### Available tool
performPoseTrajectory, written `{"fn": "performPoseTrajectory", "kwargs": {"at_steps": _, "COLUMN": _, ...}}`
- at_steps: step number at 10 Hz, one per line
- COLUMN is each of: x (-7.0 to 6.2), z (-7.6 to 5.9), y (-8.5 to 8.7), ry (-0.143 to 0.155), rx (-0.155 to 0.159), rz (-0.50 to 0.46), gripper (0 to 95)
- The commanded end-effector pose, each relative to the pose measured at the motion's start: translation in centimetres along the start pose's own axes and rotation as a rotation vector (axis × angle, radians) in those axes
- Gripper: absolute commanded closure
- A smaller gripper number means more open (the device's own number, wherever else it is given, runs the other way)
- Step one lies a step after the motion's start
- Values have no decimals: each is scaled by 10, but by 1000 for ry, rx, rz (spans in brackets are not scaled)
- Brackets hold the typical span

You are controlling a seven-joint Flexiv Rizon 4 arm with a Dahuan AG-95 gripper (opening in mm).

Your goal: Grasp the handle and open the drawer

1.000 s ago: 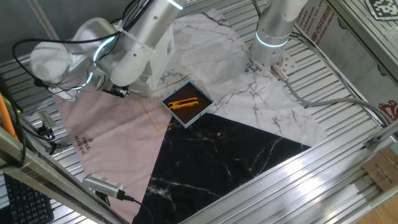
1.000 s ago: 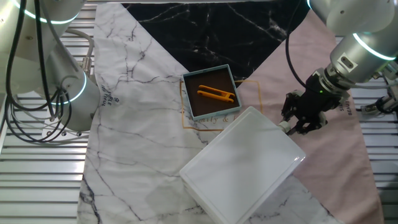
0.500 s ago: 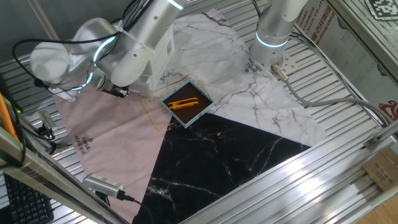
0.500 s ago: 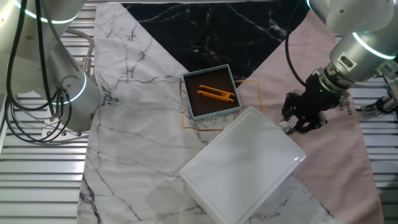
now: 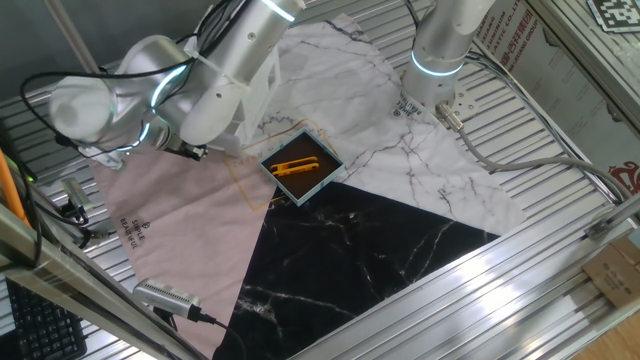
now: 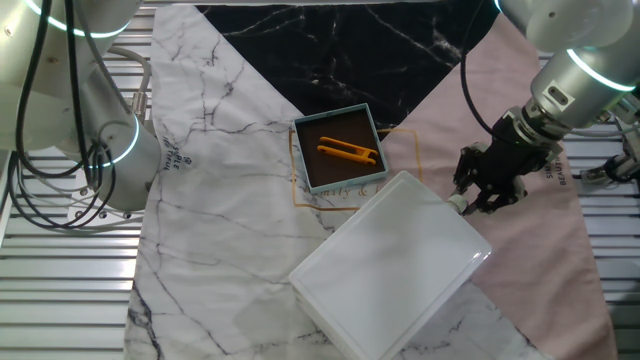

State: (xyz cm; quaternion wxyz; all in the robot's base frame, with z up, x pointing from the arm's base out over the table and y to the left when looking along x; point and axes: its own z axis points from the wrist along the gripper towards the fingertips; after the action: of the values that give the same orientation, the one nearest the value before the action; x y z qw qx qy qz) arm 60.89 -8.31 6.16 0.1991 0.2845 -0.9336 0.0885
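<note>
The white boxy cabinet (image 6: pixel 390 265) lies on the marble cloth, seen from above. Its drawer front faces right and shows only as the edge by the fingers (image 6: pixel 452 213). My gripper (image 6: pixel 470 203) is black and sits right against that edge, fingers pointing at the drawer front. The white knob handle is partly hidden behind the fingers. I cannot see whether the jaws are closed on it. In the one fixed view my arm covers most of the cabinet (image 5: pixel 262 85), and the gripper (image 5: pixel 190 150) shows only as a dark tip on the pink cloth.
A shallow blue-edged tray (image 6: pixel 340 148) with an orange tool (image 6: pixel 348 152) lies just left of the gripper, just short of the cabinet's far corner. A second arm's base (image 6: pixel 110 140) stands at the left. Pink cloth (image 6: pixel 540 240) lies right of the gripper.
My arm's elbow has shifted slightly down and left in the one fixed view. The gripper stays at the drawer front, and the cabinet has not visibly moved.
</note>
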Motion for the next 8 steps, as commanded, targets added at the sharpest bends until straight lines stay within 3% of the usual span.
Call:
{"fn": "performPoseTrajectory", "kwargs": {"at_steps": 1, "x": -1, "z": -1, "y": 0, "ry": 4, "rx": 0, "rz": 0, "gripper": 950}}
{"fn": "performPoseTrajectory", "kwargs": {"at_steps": 8, "x": -7, "z": -8, "y": -2, "ry": -2, "rx": -8, "rz": 10, "gripper": 950}}
